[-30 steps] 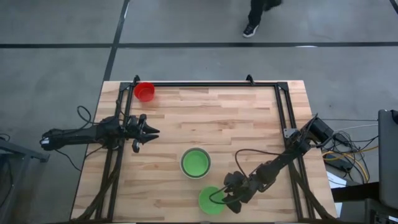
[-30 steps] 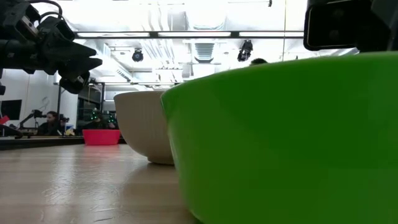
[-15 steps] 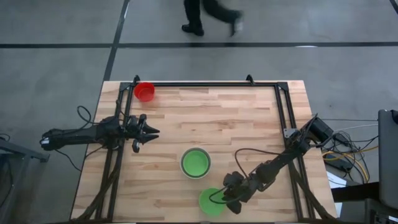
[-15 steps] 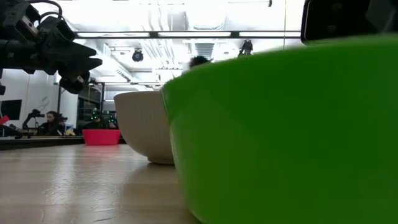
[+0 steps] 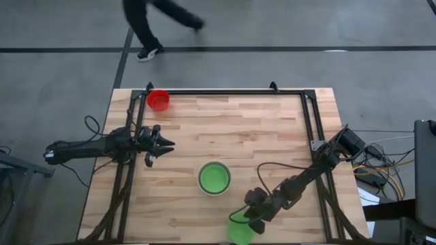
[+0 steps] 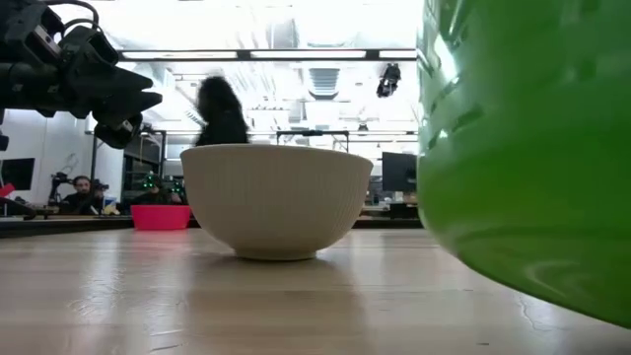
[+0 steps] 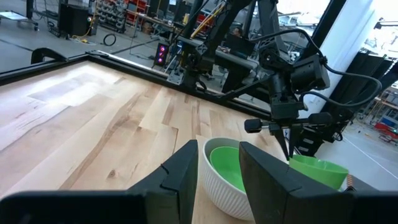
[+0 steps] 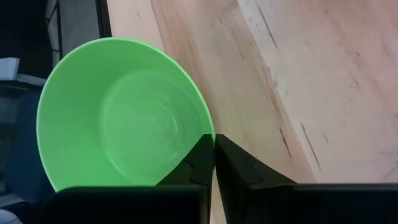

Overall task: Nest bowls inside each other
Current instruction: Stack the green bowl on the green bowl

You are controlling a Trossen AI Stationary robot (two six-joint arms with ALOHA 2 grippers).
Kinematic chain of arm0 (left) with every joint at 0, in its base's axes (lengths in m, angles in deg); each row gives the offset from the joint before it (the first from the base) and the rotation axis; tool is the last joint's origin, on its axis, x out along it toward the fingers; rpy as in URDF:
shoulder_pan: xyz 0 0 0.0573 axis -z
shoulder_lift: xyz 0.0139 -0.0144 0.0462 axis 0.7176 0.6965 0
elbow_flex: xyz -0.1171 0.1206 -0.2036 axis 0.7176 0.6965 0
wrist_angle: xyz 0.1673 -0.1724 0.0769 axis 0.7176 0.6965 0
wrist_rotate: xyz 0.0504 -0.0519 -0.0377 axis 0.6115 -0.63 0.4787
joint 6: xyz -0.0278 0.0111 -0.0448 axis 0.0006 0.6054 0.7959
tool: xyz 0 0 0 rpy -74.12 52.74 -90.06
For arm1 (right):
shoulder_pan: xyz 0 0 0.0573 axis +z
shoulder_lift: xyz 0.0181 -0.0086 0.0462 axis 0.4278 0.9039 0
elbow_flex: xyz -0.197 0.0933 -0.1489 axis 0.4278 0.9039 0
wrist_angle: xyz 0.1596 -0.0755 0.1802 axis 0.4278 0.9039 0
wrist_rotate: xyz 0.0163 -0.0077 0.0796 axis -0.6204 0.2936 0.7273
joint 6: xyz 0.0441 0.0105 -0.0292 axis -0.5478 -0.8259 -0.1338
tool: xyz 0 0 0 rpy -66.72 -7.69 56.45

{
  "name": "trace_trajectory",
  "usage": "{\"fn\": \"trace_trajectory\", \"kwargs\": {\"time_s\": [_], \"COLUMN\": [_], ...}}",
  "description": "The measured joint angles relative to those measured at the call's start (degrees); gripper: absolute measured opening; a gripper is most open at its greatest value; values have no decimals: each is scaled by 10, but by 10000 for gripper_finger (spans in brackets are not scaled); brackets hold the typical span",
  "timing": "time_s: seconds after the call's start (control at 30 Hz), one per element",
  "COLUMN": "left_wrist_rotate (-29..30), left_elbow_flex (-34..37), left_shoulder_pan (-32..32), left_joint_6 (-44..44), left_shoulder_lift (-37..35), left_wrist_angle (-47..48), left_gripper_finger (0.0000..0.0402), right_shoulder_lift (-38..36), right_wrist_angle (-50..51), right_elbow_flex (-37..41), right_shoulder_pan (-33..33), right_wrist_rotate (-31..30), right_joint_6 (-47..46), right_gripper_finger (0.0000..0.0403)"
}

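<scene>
Bowls: 1 green bowl (image 5: 240, 232) at the table's (image 5: 259, 122) near edge, rim pinched by our right gripper (image 5: 251, 219) for lifting toward the whitish bowl (image 5: 214, 178) mid-table; left gripper (image 5: 165, 144) idle, fingers apart.

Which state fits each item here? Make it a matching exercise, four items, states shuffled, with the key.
1. right gripper
2. left gripper
3. red bowl
4. whitish bowl

a. holds a green bowl inside it
b. alone near the table's far left corner
c. shut on the rim of the loose green bowl
d. open, holding nothing, at the table's left side

Pairs: 1-c, 2-d, 3-b, 4-a
</scene>
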Motion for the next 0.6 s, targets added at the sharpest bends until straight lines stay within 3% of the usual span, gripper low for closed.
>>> {"fn": "trace_trajectory", "kwargs": {"time_s": [0.43,0.6], "left_wrist_rotate": [0,0], "left_elbow_flex": [0,0], "left_shoulder_pan": [0,0], "left_joint_6": [0,0], "left_shoulder_lift": [0,0], "left_wrist_angle": [0,0], "left_gripper_finger": [122,122], "right_shoulder_lift": [-13,-40], "right_wrist_angle": [-5,-1], "right_elbow_flex": [0,0], "right_shoulder_pan": [-5,-8], "right_wrist_rotate": [-8,-41], "right_joint_6": [6,36], "right_gripper_finger": [8,8]}}
